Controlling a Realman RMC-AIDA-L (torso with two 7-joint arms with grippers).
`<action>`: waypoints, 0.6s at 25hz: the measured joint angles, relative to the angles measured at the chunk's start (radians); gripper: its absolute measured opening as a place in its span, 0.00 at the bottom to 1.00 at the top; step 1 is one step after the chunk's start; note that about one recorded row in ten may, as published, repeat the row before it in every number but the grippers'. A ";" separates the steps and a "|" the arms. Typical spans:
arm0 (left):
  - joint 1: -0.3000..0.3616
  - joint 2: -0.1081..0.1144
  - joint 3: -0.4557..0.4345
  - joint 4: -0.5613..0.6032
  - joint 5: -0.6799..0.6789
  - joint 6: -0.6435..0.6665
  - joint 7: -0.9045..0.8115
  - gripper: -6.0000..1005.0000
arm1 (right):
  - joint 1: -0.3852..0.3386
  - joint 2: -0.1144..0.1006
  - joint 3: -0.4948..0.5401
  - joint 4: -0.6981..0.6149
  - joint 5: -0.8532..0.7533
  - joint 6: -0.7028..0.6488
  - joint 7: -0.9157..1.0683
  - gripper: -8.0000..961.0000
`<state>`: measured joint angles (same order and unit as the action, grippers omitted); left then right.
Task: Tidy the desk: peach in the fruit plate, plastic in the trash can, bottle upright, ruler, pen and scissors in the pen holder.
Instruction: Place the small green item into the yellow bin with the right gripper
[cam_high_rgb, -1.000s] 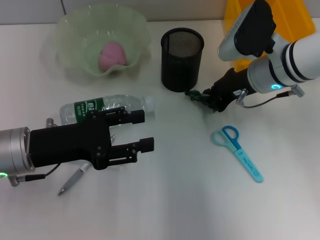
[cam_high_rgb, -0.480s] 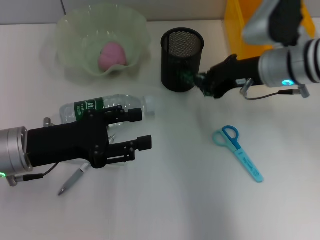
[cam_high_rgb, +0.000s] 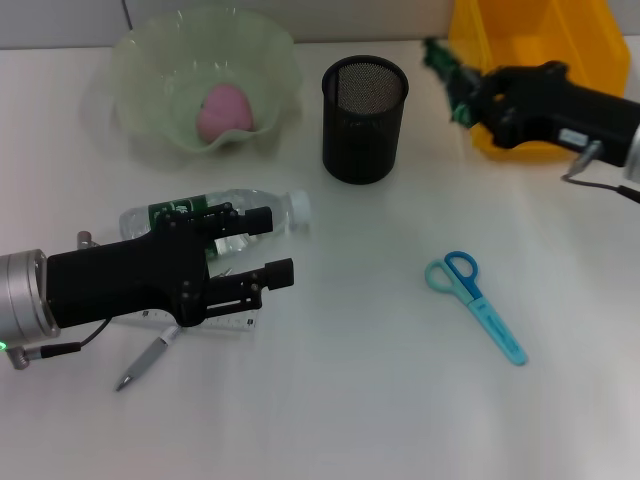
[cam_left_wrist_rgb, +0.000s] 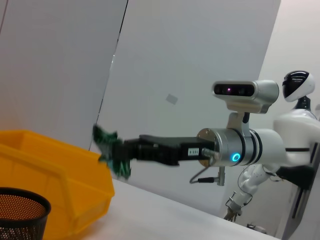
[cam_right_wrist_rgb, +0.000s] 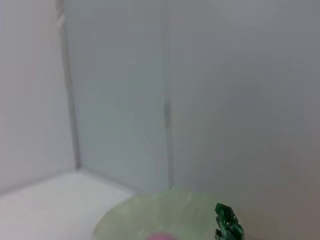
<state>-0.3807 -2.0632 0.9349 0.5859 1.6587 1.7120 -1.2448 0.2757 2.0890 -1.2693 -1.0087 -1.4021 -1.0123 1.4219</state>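
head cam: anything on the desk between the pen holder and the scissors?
Nothing. In the head view the stretch of white desk from the black mesh pen holder down to the blue scissors is bare.

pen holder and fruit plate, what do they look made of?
Pen holder: looks like black metal mesh, matte; fine see-through grid on its wall. Fruit plate: pale green translucent plastic or glass, cannot tell which; glossy scalloped rim, table showing through.
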 joint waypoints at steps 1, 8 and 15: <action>0.000 0.000 0.000 0.000 0.000 0.000 0.003 0.70 | -0.010 0.000 0.015 0.020 0.047 0.001 -0.036 0.07; -0.002 0.000 0.001 0.000 0.001 0.000 0.018 0.70 | -0.018 -0.005 0.143 0.124 0.213 -0.050 -0.135 0.06; -0.009 -0.002 0.003 0.000 0.001 0.003 0.027 0.70 | 0.031 -0.010 0.230 0.160 0.206 -0.024 -0.139 0.06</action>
<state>-0.3900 -2.0648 0.9375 0.5860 1.6595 1.7145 -1.2181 0.3062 2.0792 -1.0392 -0.8486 -1.1956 -1.0366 1.2830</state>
